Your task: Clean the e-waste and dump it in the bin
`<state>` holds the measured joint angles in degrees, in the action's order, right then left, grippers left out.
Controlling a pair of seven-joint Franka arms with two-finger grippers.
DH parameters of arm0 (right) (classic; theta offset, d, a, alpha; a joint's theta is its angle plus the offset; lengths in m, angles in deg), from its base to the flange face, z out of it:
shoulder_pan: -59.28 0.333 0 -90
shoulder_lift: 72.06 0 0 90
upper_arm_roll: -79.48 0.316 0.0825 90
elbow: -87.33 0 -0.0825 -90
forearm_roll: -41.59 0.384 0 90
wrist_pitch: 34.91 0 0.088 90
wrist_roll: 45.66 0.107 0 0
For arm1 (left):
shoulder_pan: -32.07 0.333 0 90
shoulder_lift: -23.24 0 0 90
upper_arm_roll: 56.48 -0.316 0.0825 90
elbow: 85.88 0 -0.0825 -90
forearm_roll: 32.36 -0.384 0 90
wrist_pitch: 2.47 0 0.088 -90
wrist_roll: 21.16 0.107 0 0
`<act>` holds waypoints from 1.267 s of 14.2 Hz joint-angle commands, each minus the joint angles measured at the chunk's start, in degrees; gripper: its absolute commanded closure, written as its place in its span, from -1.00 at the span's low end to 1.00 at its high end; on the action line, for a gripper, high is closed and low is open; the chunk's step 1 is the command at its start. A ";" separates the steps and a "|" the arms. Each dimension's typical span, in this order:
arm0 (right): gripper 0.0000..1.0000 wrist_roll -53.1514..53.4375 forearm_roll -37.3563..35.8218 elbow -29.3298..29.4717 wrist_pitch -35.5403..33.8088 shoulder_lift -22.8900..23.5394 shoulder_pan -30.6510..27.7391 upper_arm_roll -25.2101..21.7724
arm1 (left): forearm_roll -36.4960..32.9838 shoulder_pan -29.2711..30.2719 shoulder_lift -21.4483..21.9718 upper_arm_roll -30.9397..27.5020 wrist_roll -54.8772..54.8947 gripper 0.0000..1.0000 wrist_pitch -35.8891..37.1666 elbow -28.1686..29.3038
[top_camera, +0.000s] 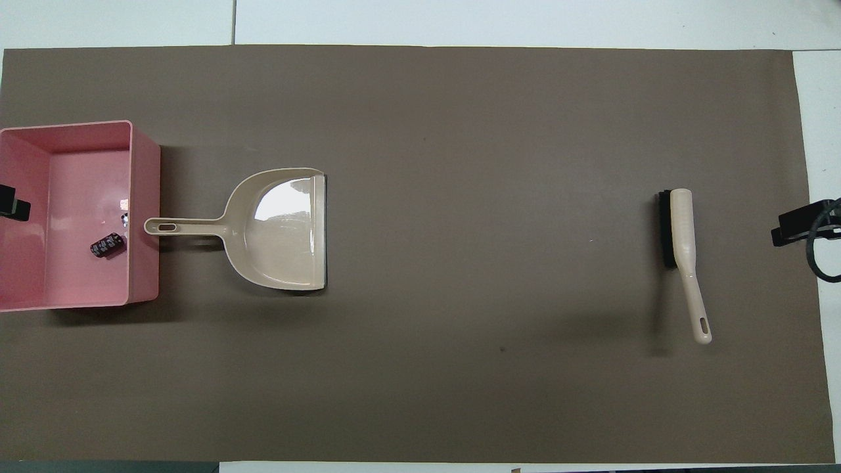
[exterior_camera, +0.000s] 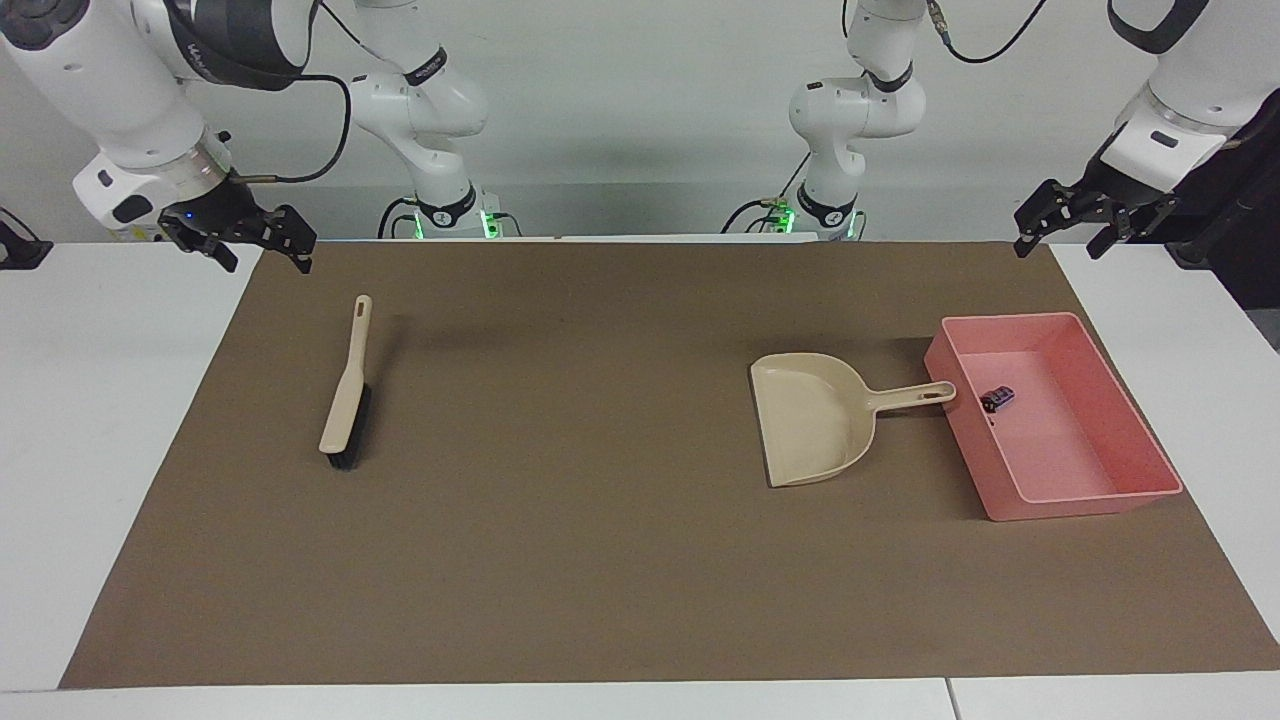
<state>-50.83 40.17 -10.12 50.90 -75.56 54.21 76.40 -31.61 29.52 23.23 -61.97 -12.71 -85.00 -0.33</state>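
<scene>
The e-waste I can make out is a dark cylinder (exterior_camera: 998, 400) (top_camera: 107, 245) lying on the floor of the pink bin (exterior_camera: 1130, 420) (top_camera: 144, 197), close to the wall that the dustpan handle touches. A tiny pale speck (top_camera: 124, 215) sits by that same wall; I cannot tell what it is. My left gripper (exterior_camera: 1055, 245) (top_camera: 13, 209) hangs open and holds nothing, over the mat's edge at the left arm's end. My right gripper (exterior_camera: 268, 262) (top_camera: 796, 226) waits open over the mat's edge at the right arm's end.
A beige dustpan (exterior_camera: 815, 420) (top_camera: 282, 230) lies flat beside the bin, its handle resting against the bin wall. A beige brush (exterior_camera: 345, 390) (top_camera: 680, 236) with dark bristles lies near the right arm's end. A brown mat (exterior_camera: 600, 560) covers the table.
</scene>
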 commanded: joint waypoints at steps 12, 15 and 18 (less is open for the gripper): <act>-0.98 2.62 0.19 -0.11 3.31 -0.37 -1.44 0.62 | -1.00 0.18 -0.25 0.22 -0.19 -0.98 1.58 -0.74; -0.98 2.62 0.19 -0.19 3.31 -0.37 -1.35 0.62 | -1.01 0.10 -0.25 0.22 -0.37 -0.98 1.67 -0.74; -0.98 2.71 0.19 -0.19 3.31 -0.37 -1.35 0.71 | -1.01 0.10 -0.25 0.22 -0.28 -0.98 1.67 -0.74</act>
<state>-49.26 40.17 -10.12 53.68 -75.56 53.20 76.61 -31.65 29.52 23.19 -61.97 -12.78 -84.61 -0.32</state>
